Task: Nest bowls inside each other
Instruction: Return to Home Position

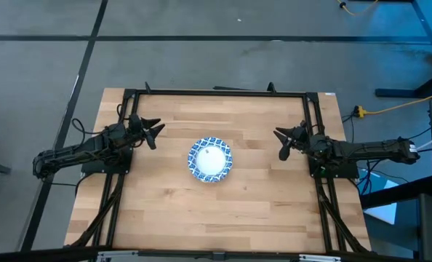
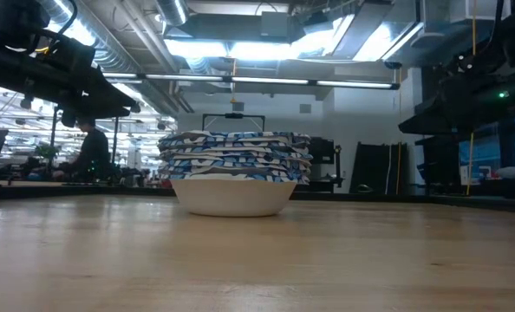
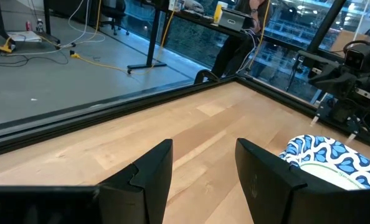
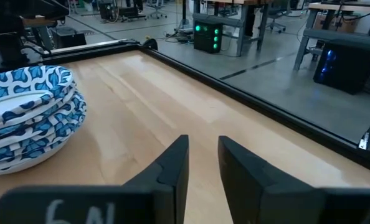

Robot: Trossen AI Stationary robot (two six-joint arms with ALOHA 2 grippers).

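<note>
left gripper (image 1: 156, 135) by left side of light wooden table (image 1: 274, 211), jaws apart, empty | white shallow ceramic-looking bowls with blue-patterned wavy rims (image 1: 210, 159) in one nested stack mid-table, none loose in view, nesting looks finished | right gripper (image 1: 280, 144) by right side, jaws apart, empty

bowl stack (image 1: 211, 159), high view: only the top bowl shows; the lower ones are hidden beneath it.
bowl stack, both wrist views: cut off by the picture edge.
rim count, low view: layers crowded, uncertain.
person (image 2: 91, 147): distant, dim, details unreadable.
</note>
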